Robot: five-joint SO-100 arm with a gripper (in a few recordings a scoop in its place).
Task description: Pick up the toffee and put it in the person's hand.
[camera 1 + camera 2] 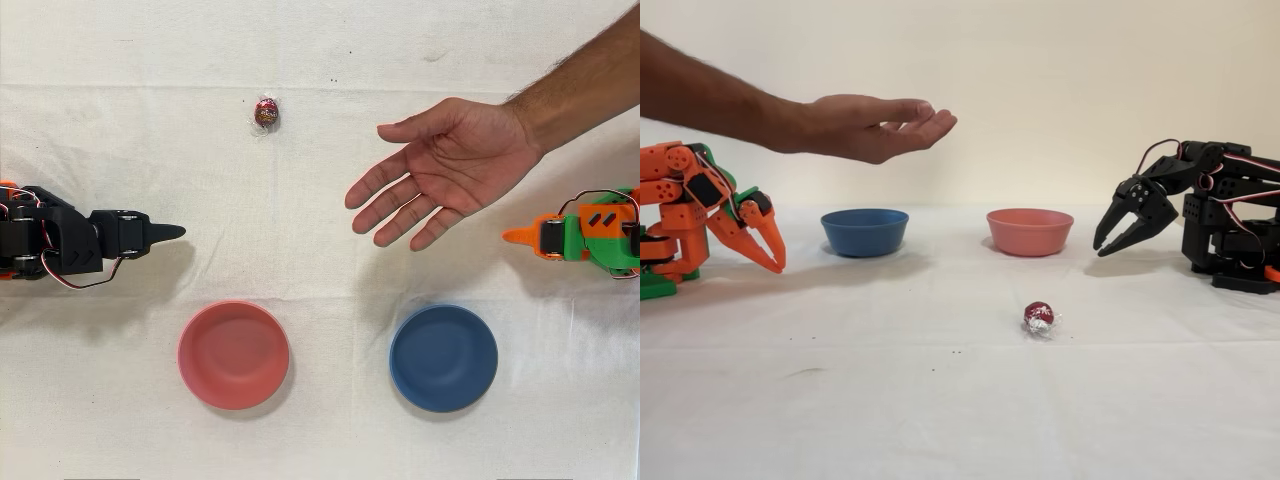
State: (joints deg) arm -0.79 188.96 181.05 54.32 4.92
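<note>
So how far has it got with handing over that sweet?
Nothing is done yet. The toffee lies on the cloth, untouched. The black arm's gripper hangs closed beside the red bowl, holding nothing. The person's hand waits palm up. Grasping, carrying and dropping remain.

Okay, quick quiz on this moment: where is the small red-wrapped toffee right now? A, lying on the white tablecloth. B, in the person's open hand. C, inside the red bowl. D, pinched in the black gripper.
A: the small shiny red-wrapped toffee lies alone on the white tablecloth, apart from the black arm's closed gripper and the person's empty raised hand.
</note>
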